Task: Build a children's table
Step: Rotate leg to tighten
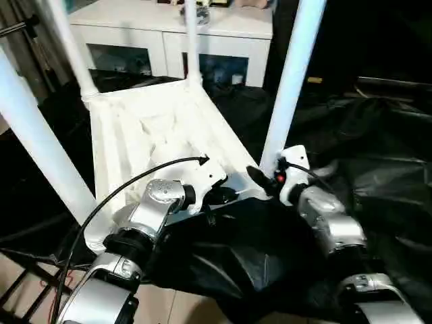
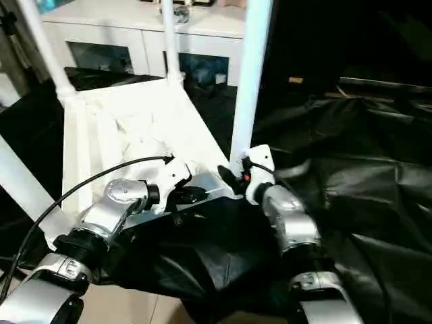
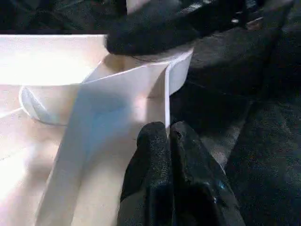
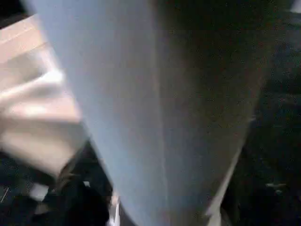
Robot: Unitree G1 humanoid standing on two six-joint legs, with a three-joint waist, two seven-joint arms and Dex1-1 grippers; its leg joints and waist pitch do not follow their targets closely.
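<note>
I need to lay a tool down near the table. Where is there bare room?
Free: the black sheet to the right of the near right leg and right gripper. Crowded: the tabletop's near edge, where the left gripper and both forearms meet.

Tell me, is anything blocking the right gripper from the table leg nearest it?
Nothing visible. The right gripper sits right at the base of the near right leg, where it enters the tabletop corner socket. The tabletop's edge and black sheeting lie around them.
</note>
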